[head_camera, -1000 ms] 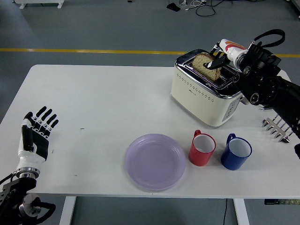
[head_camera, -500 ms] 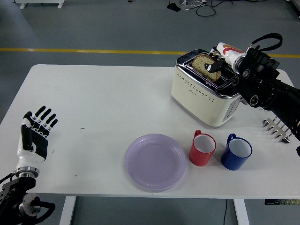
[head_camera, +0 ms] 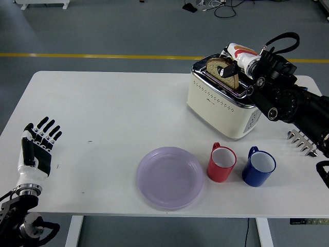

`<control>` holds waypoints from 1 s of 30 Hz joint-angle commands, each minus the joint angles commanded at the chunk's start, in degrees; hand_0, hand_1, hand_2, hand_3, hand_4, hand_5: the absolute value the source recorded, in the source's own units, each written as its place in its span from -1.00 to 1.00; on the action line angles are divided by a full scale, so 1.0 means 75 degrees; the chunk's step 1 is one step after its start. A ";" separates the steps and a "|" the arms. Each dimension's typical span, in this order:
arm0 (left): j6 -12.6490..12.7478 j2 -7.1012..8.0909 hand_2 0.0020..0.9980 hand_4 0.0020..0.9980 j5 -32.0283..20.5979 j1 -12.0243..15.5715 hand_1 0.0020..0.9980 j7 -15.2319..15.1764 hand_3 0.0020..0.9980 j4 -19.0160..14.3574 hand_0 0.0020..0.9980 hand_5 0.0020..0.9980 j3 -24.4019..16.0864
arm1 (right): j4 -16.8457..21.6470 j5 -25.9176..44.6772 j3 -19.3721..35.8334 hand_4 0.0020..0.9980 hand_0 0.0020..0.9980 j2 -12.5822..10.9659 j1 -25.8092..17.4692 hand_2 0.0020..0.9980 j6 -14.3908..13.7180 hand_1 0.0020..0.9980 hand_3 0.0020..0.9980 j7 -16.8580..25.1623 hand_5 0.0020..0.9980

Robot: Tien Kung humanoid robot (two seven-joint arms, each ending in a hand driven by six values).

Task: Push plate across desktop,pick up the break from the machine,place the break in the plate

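Pinching the bread slice between fingertips of the right hand, just above the toaster, with the slice partly raised and its lower edge apparently not yet clear of the slot. Below and to the left of that hand, nearer the table's front edge: the purple plate, empty, well apart from the toaster. Just right of the plate, a red mug and a blue mug, both in front of the toaster. Far off at the table's left front corner, the left hand, fingers spread, holding nothing. Judging by how things lie: plate probably pushed into position already, pick-up under way but not finished. Still to do: lifting the bread fully free, carrying it down and leftward past the mugs, setting it on the plate.
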 joint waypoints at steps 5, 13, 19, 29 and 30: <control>-0.0075 0.0049 0.57 0.01 -0.0053 0.0104 0.50 -0.0060 0.50 -0.0053 0.55 1.00 -0.0069 | 0.1418 -0.1639 0.1602 -0.27 -0.39 -0.0668 -0.0150 -0.27 -0.0023 -0.42 -0.18 -0.0354 -1.00; -0.0056 0.0072 0.57 0.01 -0.0062 0.0214 0.50 -0.0057 0.50 -0.0066 0.55 1.00 -0.0128 | 0.2688 -0.3449 0.2477 -0.26 -0.39 -0.1219 -0.0157 -0.29 -0.0061 -0.44 -0.18 -0.0571 -1.00; -0.0045 0.0050 0.57 0.01 -0.0059 0.0250 0.50 -0.0049 0.50 -0.0054 0.55 1.00 -0.0074 | 0.3887 -0.3008 0.2740 -0.26 -0.40 -0.1576 -0.0302 -0.28 0.0004 -0.44 -0.19 -0.0743 -1.00; -0.0029 0.0059 0.57 0.04 -0.0057 0.0341 0.50 -0.0042 0.50 -0.0051 0.55 1.00 -0.0068 | 0.5984 0.0106 0.2677 -0.24 -0.42 -0.2310 -0.1068 -0.29 0.0751 -0.44 -0.20 -0.1651 -1.00; -0.0027 0.0059 0.57 0.04 -0.0057 0.0348 0.50 -0.0042 0.50 -0.0049 0.55 1.00 -0.0069 | 0.6165 0.0404 0.2569 -0.24 -0.42 -0.2374 -0.1203 -0.29 0.0708 -0.44 -0.20 -0.1740 -1.00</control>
